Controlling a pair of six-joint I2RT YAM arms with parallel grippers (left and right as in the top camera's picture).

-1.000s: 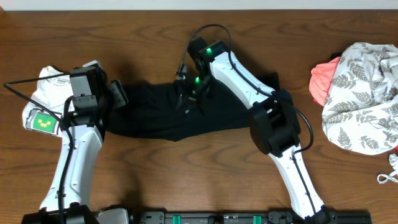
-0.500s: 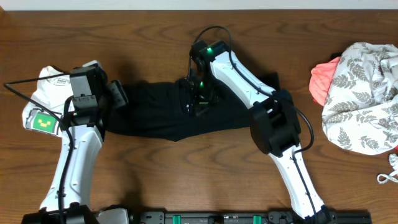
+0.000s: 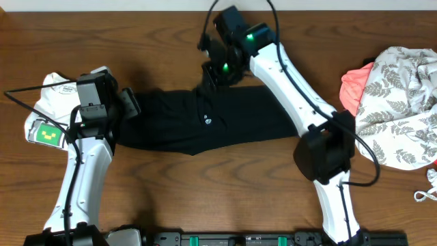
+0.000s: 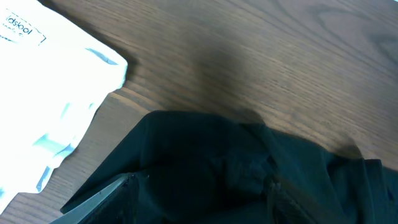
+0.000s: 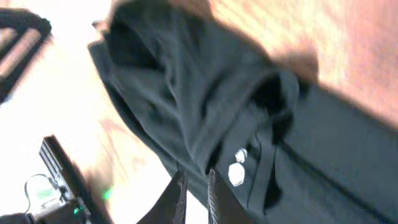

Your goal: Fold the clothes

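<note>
Clothes [image 3: 177, 126] are pinched in the nearly shut right hand [image 5: 196, 188]; left hand [image 3: 130, 104] unclear.

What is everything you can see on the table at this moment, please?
black garment: one, black, spread across table centre.
white folded cloth: one, white, far left.
leaf-print cloth: one, white-grey, right edge.
coral cloth: one, coral, beside leaf-print cloth.
cord: one, white, lower right edge.
table: one, brown wood.
left gripper: one, black, at garment's left end; jaws unclear.
right gripper: one, black, closed, apparently pinching garment's far edge.
</note>
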